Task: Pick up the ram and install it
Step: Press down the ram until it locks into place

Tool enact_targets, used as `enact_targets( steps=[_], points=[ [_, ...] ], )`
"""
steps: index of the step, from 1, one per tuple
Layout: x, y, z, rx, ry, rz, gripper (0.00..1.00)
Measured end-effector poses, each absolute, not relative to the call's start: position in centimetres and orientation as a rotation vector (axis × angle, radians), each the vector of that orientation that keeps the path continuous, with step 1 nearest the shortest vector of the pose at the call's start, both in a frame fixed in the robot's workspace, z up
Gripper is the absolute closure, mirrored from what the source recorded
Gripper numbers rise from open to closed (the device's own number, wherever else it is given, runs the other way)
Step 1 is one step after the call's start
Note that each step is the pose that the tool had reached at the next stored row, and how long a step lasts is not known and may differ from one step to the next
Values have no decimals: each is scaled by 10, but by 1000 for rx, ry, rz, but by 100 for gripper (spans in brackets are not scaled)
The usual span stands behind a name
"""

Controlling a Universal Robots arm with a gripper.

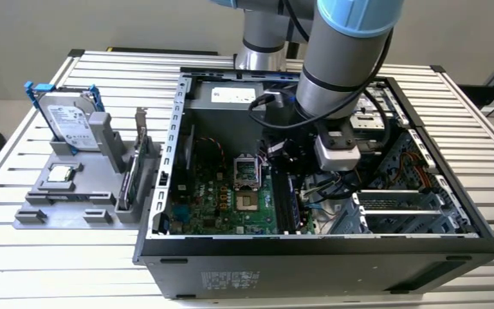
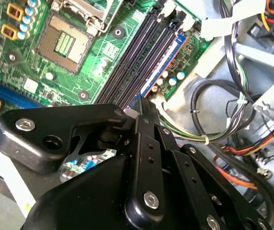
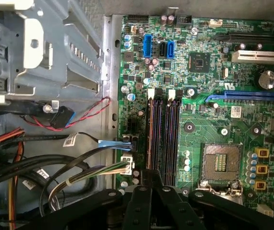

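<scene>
My gripper (image 2: 146, 106) is inside the open computer case (image 1: 316, 248), low over the motherboard (image 3: 199, 110). Its fingers are shut together over the end of the memory slots beside the processor socket (image 3: 220, 162). The ram (image 2: 169, 53) looks like a thin dark stick on edge in the outermost slot, in line with the fingertips. It shows in the first wrist view as a narrow strip (image 3: 152, 139) and in the exterior view as a dark bar (image 1: 284, 199). I cannot tell whether the fingers touch it.
A bundle of cables (image 2: 213, 110) and a metal drive cage (image 3: 41, 48) lie close beside the slots. At the exterior view's left, outside the case, a grey fixture (image 1: 33, 215) carries a hard drive (image 1: 67, 122) and a card with a metal bracket (image 1: 137, 161).
</scene>
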State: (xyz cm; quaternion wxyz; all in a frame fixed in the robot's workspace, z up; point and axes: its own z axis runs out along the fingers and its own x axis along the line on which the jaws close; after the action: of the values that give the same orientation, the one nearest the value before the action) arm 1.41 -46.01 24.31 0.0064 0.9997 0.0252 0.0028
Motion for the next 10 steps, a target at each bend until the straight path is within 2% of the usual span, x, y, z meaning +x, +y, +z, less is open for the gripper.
enact_targets(
  steps=[10],
  points=[
    [14,-460,243,3116,290,10,100]
  ],
)
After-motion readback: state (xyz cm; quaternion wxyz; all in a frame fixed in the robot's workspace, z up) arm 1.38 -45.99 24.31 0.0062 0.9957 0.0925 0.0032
